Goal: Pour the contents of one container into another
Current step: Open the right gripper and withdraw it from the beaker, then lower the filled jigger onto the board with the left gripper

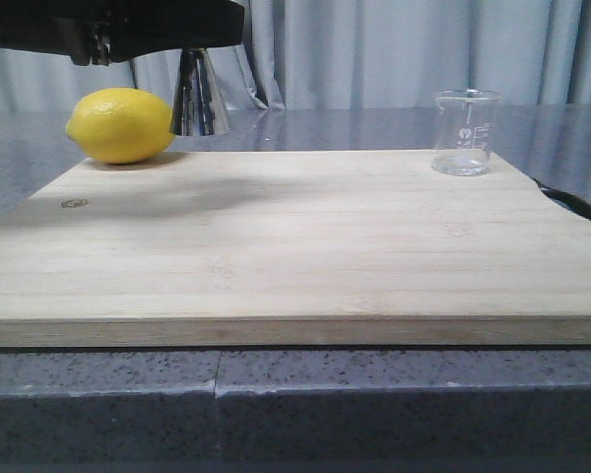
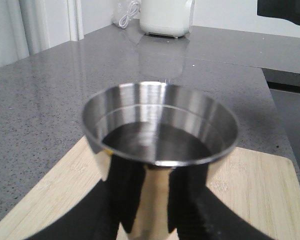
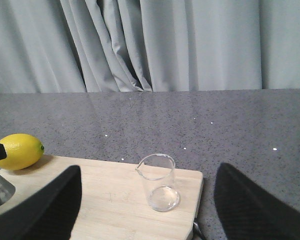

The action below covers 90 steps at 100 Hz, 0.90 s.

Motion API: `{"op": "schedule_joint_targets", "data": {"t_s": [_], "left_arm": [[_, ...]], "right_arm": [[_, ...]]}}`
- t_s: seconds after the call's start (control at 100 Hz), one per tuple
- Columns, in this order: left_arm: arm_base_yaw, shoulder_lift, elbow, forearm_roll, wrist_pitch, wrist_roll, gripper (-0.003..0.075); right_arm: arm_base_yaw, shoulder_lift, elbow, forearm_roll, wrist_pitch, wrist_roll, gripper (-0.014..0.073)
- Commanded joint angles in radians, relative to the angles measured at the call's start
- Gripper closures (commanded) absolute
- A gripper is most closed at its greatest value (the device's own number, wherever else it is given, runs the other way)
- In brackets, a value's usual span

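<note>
The steel jigger [image 1: 199, 94] hangs a little above the back left of the wooden board [image 1: 276, 246], next to the lemon [image 1: 123, 125]. My left gripper [image 2: 157, 200] is shut on the jigger [image 2: 160, 130] below its upper cup, whose inside looks dark. In the front view only the dark underside of the left arm [image 1: 108, 30] shows. The clear glass beaker [image 1: 465, 132] stands upright at the board's back right corner. In the right wrist view it [image 3: 158, 182] looks empty, well ahead of my open right gripper [image 3: 147, 172], whose fingers [image 3: 50, 205] are wide apart.
A black handle-like object [image 1: 571, 202] lies off the board's right edge. The board rests on a grey speckled counter [image 1: 325, 394] with curtains [image 3: 165, 45] behind. A white appliance [image 2: 167, 17] stands far back on the counter in the left wrist view.
</note>
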<state>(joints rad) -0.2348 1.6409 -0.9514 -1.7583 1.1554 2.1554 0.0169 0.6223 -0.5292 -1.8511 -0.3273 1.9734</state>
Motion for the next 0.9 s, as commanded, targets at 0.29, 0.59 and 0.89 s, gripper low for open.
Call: {"op": "schedule_joint_targets", "data": {"t_s": [0.29,0.59,0.89], "left_arm": [[-0.026,0.043,-0.068,-0.091,0.067,0.000,0.0514],[-0.050,0.116,-0.098,-0.091,0.084,0.005,0.0514],[-0.050,0.157,-0.098,-0.091,0.081,0.005,0.0514]], "right_arm": [[0.001,-0.004,-0.028,-0.025,0.021,0.002,0.0094],[0.001,-0.004,-0.028,-0.025,0.025,0.002,0.0094],[0.001,-0.004,-0.028,-0.025,0.025,0.002,0.0094]]}}
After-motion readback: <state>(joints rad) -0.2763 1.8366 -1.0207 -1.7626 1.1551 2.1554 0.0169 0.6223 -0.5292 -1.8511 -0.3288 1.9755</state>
